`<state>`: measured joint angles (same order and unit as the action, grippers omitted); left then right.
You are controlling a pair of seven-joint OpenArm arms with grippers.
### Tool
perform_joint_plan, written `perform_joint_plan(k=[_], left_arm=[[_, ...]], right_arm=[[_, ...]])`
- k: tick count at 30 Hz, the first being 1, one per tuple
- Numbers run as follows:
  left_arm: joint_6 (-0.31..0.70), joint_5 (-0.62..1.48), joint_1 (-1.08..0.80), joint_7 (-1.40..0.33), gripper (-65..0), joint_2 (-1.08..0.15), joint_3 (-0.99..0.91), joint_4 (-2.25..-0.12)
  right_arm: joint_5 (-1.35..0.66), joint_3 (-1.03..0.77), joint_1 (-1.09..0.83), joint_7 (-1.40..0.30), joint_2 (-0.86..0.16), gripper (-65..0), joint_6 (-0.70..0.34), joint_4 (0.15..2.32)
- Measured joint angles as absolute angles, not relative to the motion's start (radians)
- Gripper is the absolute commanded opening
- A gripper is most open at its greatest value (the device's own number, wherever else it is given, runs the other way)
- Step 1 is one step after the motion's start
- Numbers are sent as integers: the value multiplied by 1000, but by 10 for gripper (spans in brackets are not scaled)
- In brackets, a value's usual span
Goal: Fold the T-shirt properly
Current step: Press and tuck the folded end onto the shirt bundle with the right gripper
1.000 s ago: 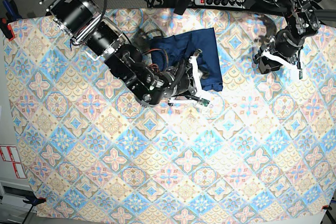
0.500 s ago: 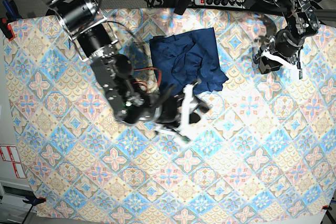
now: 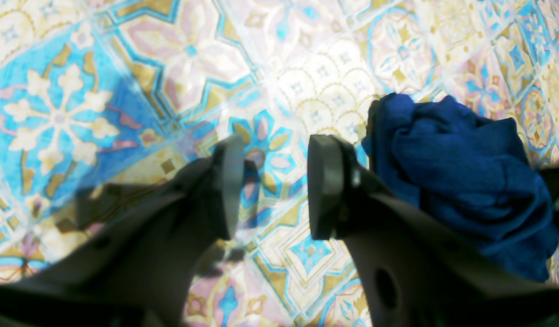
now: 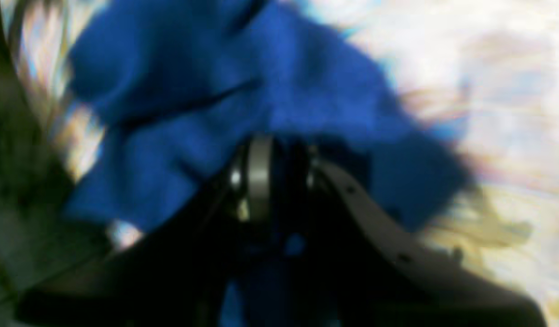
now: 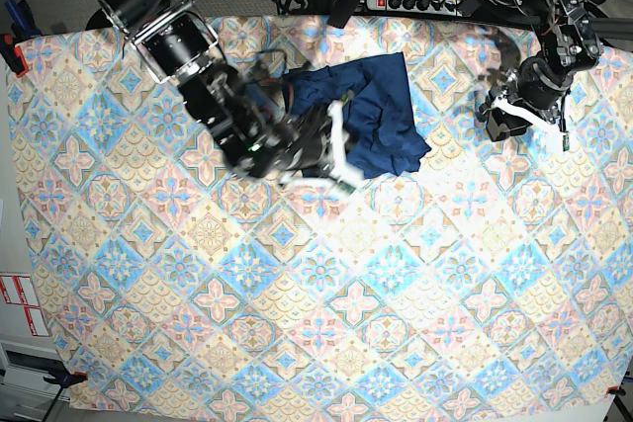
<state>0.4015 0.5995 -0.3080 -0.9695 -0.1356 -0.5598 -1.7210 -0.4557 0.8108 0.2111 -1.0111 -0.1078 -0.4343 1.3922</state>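
The dark navy T-shirt (image 5: 374, 96) lies bunched at the back middle of the patterned tablecloth (image 5: 316, 284). My right gripper (image 5: 336, 150) hangs over the shirt's near left edge. In the right wrist view the picture is blurred: the gripper (image 4: 284, 181) sits low over the blue fabric (image 4: 206, 91), its jaws close together, and I cannot tell whether cloth is held. My left gripper (image 5: 495, 118) is to the right of the shirt, apart from it. In the left wrist view it (image 3: 274, 186) is open and empty above the cloth, with the shirt (image 3: 461, 181) just beyond its right finger (image 3: 324, 186).
A power strip (image 5: 415, 2) and a tangle of cables lie behind the table's back edge. A red clamp (image 5: 10, 46) grips the table's left edge. The tablecloth runs from the shirt to the table's front edge.
My right arm swung away from the shirt toward the table's middle, then back up onto the shirt's near left edge. The shirt's near right corner has spread out. The left arm has barely moved.
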Motion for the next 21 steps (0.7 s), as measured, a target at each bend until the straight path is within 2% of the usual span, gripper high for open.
perform_joint_plan(k=[5,9,15,21], left_arm=[[401,599,-308,-970,-428,-138,-560,-1721],[402,599,-308,-969,-428,-136,-559,-1721],[403,600,-308,-969,-428,-142,-559,-1722],[401,596,-313,-969,-428,-154,-516,-1722]], right_arm=[[-471,1037,298,-995,-95,-564,-439,1389],[-469,1127,355,-1014,-95,-564,-439,1387],[-472,1089,367,-1005,-83,-564,-442,1394],[-461,822,327,-994,-84,-564,-439,1441]])
